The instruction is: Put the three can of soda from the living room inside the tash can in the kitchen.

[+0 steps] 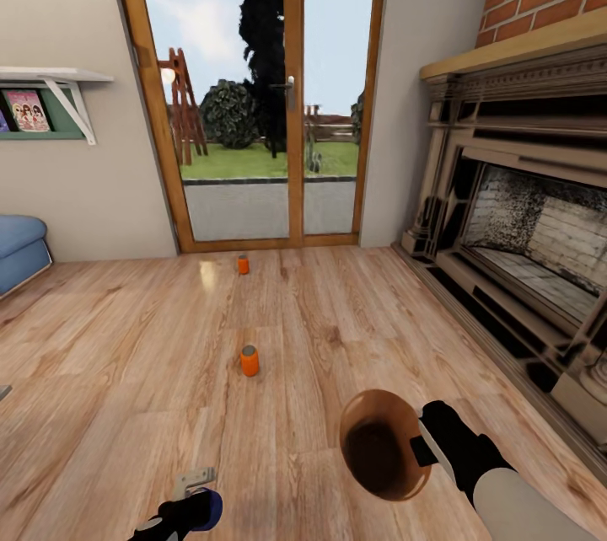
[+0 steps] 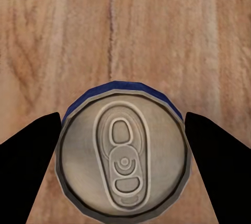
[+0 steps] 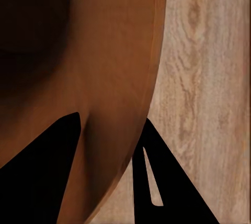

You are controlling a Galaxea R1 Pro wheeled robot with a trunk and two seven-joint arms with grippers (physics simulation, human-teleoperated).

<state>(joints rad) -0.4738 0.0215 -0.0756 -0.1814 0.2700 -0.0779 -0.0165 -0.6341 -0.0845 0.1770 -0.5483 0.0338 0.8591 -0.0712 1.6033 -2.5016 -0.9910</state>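
Left gripper (image 2: 124,145) clamps blue grey-topped soda can (image 2: 123,153); right gripper (image 3: 112,166) pinches orange-brown bin rim (image 3: 149,77); release over the mouth, centred.

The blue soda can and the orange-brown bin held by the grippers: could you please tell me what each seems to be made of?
Blue soda can: apparently metal, judging by its dull grey lid with a stamped pull tab and rolled rim. Round orange-brown bin: possibly plastic; its inside looks smooth and evenly coloured with a soft sheen, though the render leaves this open.
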